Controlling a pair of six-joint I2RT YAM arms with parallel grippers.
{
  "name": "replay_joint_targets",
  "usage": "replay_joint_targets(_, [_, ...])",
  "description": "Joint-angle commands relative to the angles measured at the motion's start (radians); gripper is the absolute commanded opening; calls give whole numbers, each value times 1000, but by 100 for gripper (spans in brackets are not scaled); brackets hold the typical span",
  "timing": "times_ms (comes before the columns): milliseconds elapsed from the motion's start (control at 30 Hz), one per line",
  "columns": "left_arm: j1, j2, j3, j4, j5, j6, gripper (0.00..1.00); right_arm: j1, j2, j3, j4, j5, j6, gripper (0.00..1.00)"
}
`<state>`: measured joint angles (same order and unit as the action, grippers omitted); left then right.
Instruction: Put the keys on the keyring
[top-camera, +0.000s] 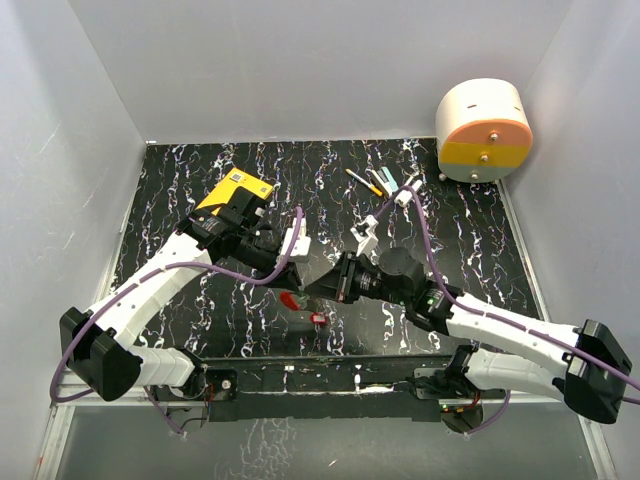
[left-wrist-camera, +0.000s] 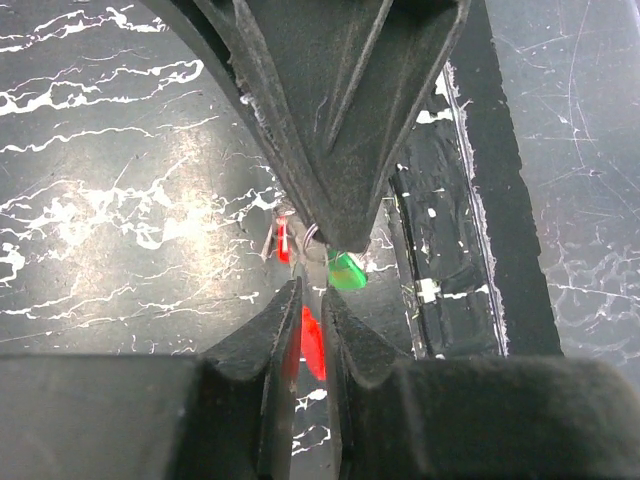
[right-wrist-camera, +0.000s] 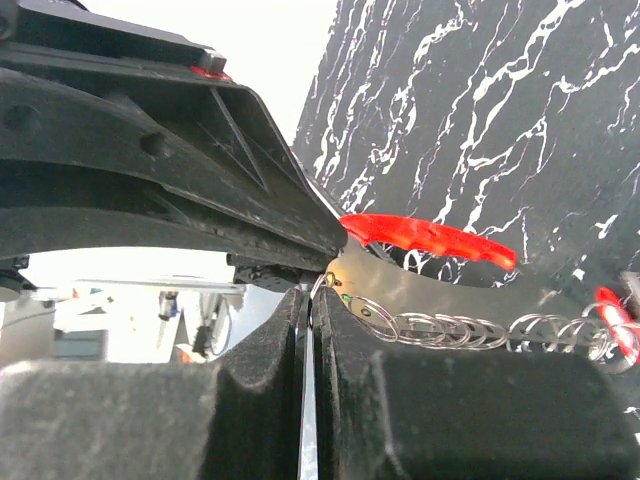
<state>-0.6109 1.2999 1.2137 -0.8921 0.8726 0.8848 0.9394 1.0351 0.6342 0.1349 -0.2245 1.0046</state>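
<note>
well, at the bottom of the right wrist view the right gripper (right-wrist-camera: 311, 300) is pressed together on a thin silver strip (right-wrist-camera: 304, 400); i cannot tell whether that is a key or part of the ring. just past its tips a chain of rings (right-wrist-camera: 450, 325) trails off to the right edge of the frame, ending by a second red piece (right-wrist-camera: 615, 320).

the left gripper (left-wrist-camera: 311, 295) meets it tip to tip. its fingers are all but closed, and it looks to be pinching the red key (right-wrist-camera: 430, 235), whose toothed end sticks out to the right at mid frame in the right wrist view. a green piece (left-wrist-camera: 347, 270) shows just right of centre in the left wrist view, close to both sets of tips.

the step in hand looks like threading the red key onto the ring. to do it well, hold the right pinch firm so the ring cannot twist, then turn the left wrist in small moves until the key's hole faces the ring's open end. the tips are very close, so slide along the wire rather than push, or the key may pop out.

farther up the top view sit a yellow box (top-camera: 240, 188), pens (top-camera: 372, 182) and, upper right, a round drum (top-camera: 483, 130).
</note>
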Motion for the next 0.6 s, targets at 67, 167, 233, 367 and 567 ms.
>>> replay_joint_targets(67, [-3, -26, 11, -21, 9, 49, 15, -5, -72, -96, 311, -2, 205, 8])
replay_joint_targets(167, [-3, -31, 30, -10, -19, 29, 15, -7, -88, -132, 383, 38, 254, 8])
replay_joint_targets(233, [-2, -41, 49, -5, -39, 9, 15, -5, -101, -152, 419, 84, 296, 8])
replay_joint_targets(367, [-1, -88, 85, -5, -43, -30, 12, -5, -131, -195, 475, 184, 370, 8])
replay_joint_targets(567, [-2, -132, 185, -45, -47, -91, 13, -5, -179, -219, 403, 305, 426, 8])
